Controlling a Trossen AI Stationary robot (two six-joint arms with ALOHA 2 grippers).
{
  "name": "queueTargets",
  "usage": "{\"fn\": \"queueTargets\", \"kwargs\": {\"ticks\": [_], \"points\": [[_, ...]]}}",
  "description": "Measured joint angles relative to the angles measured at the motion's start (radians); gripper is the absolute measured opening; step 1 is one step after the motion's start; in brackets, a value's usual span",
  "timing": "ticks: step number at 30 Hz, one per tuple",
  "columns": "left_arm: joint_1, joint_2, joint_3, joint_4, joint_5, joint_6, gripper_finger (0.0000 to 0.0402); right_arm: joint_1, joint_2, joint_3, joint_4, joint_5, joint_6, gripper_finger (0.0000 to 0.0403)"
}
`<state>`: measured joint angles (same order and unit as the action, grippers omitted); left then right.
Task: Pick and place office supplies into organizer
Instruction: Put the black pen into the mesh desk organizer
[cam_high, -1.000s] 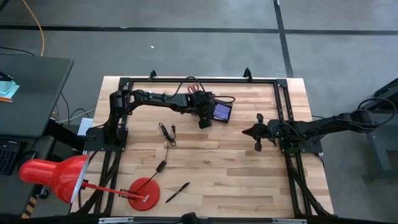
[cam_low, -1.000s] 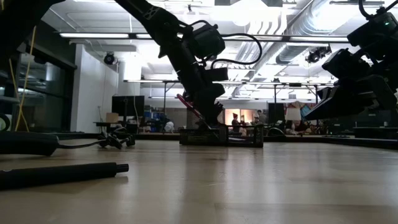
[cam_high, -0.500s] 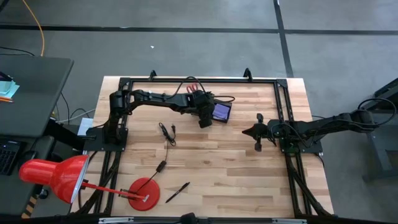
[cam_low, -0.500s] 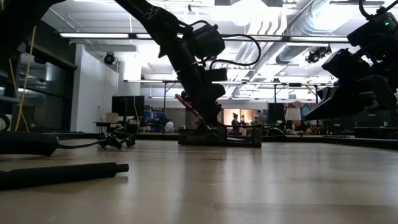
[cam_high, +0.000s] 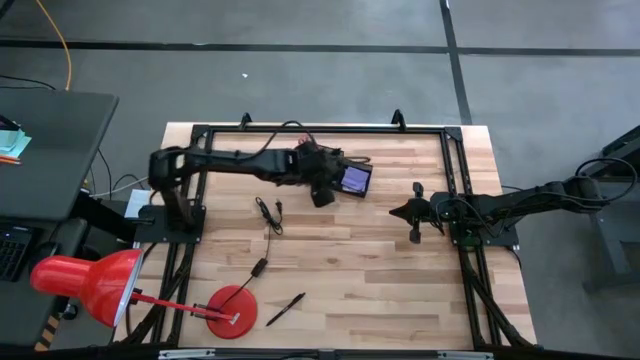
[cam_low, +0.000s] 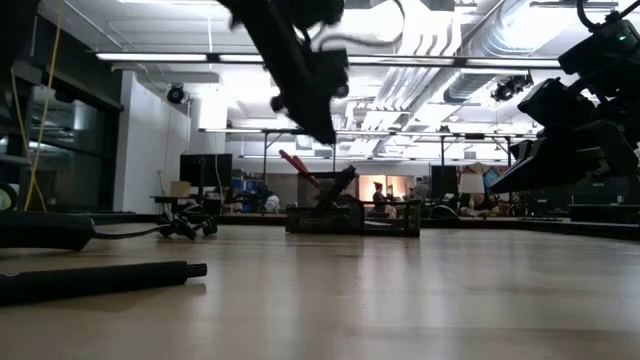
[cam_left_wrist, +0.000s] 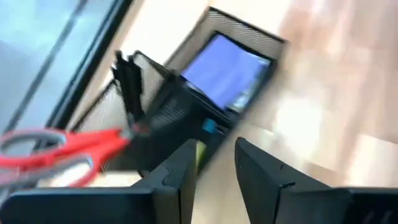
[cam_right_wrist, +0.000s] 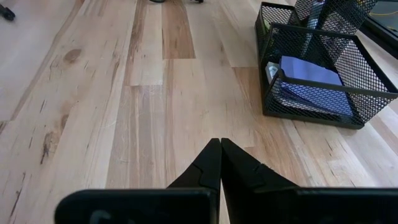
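Note:
The black mesh organizer (cam_high: 352, 180) stands on the table toward its far edge, also seen in the low view (cam_low: 355, 216). Its lower tray holds the purple sticky-note pad (cam_left_wrist: 227, 70). The red-handled scissors (cam_left_wrist: 59, 149) lean in the taller cup section, handles sticking up (cam_low: 300, 168), next to a black pen (cam_left_wrist: 127, 84). My left gripper (cam_left_wrist: 216, 168) is open and hovers above the organizer's left side (cam_low: 322, 125), touching nothing. My right gripper (cam_right_wrist: 221, 163) is shut and waits over the table's right part (cam_high: 415, 215). Another black pen (cam_high: 285, 309) lies flat near the near edge.
A thin black cable (cam_high: 268, 215) lies left of centre. The red lamp's round base (cam_high: 232, 311) sits at the near edge, with its shade (cam_high: 90, 283) off the table's left corner. Bare wood lies between the organizer and my right gripper (cam_right_wrist: 155, 93).
My left gripper has come away from the scissors and risen well above the organizer, shifting slightly toward the table's left. The scissors have stayed behind, leaning in the cup section with their red handles up. The right arm has kept still.

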<state>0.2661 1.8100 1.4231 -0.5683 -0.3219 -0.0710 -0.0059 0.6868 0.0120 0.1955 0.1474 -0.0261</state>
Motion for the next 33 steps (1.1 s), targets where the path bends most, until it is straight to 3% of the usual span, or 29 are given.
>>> {"fn": "queueTargets", "kwargs": {"ticks": [8, 15, 19, 27, 33], "points": [[-0.127, -0.112, 0.000, -0.298, 0.014, -0.195, 0.0075, 0.000, 0.000, 0.000, -0.006, 0.000, 0.000, 0.0000], [-0.254, -0.123, 0.000, -0.318, 0.084, -0.518, 0.0076, 0.000, 0.000, 0.000, -0.012, 0.000, 0.000, 0.0000], [-0.333, -0.123, 0.000, -0.301, 0.171, -0.558, 0.0073, 0.000, 0.000, 0.000, -0.012, 0.000, 0.000, 0.0000], [-0.506, -0.112, -0.004, -0.348, 0.007, -0.797, 0.0072, 0.000, 0.000, 0.000, -0.012, 0.000, 0.000, 0.0000], [-0.598, -0.073, -0.059, -0.347, 0.021, -0.948, 0.0072, 0.000, 0.000, 0.000, -0.012, 0.000, 0.000, 0.0000]]}}
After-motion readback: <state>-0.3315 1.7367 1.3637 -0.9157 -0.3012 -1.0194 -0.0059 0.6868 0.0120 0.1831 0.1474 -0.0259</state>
